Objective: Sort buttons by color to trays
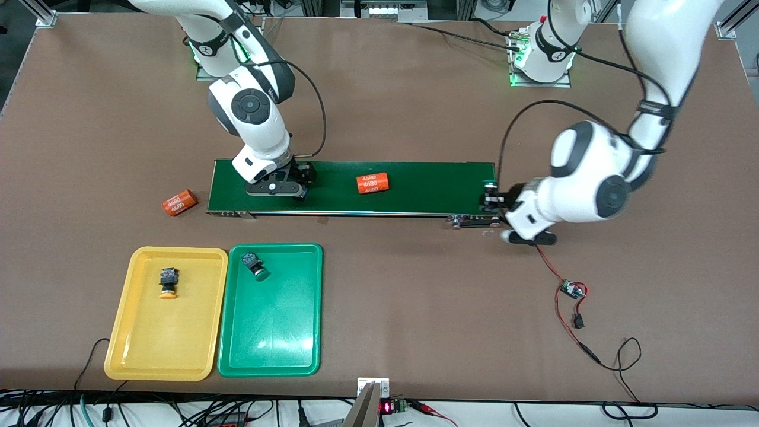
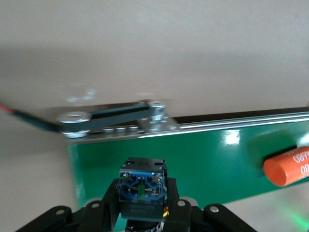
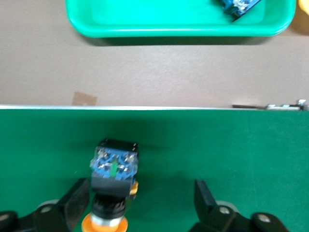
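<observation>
My right gripper point(image 1: 283, 185) is low over the dark-green belt point(image 1: 427, 187) at the right arm's end, open. In the right wrist view an orange-capped button point(image 3: 113, 176) lies on the belt point(image 3: 217, 145) between the fingers point(image 3: 77, 203), close to one of them. My left gripper point(image 1: 491, 198) is at the belt's left-arm end, shut on a dark-bodied button point(image 2: 142, 181) whose cap looks yellow-orange point(image 1: 488, 183). The yellow tray point(image 1: 148, 350) holds a yellow-capped button point(image 1: 168, 281). In the green tray point(image 1: 273, 338) lies a green-capped button point(image 1: 254, 265).
One orange numbered cylinder point(image 1: 372, 183) lies on the belt and another point(image 1: 179, 203) on the table beside the belt's right-arm end. A small circuit board point(image 1: 572, 289) with red and black wires lies near the left arm. The trays sit nearer the front camera than the belt.
</observation>
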### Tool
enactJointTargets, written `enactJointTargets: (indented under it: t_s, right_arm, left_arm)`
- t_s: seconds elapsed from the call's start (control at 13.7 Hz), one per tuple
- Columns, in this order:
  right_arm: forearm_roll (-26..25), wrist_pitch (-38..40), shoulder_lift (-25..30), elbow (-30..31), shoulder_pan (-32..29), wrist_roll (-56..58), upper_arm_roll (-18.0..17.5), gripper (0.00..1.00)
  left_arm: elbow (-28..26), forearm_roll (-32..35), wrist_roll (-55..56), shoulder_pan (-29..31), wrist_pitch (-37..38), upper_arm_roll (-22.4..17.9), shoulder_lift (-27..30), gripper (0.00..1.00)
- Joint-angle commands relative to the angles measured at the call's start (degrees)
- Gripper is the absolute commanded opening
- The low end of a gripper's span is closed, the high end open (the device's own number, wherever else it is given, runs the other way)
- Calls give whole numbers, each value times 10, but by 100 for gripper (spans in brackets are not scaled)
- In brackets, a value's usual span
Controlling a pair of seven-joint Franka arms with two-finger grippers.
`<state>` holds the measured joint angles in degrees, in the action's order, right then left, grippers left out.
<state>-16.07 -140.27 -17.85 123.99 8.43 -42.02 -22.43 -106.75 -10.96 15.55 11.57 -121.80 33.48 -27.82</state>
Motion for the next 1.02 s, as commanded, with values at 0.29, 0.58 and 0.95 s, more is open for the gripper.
enactJointTargets:
  t_s: [0.29, 0.58, 0.95]
  right_arm:
    - [-14, -10, -18, -12, 3, 7, 16, 72]
    - [-14, -10, -18, -12, 3, 7, 20, 48]
    - [-14, -8, -15, -13, 2, 9, 26, 30]
  left_arm:
    - [-88, -11, 56, -7, -112, 50, 6, 20]
    - [-106, -9, 53, -10, -152, 52, 2, 57]
    - [-100, -5, 53, -5, -112, 52, 57, 100]
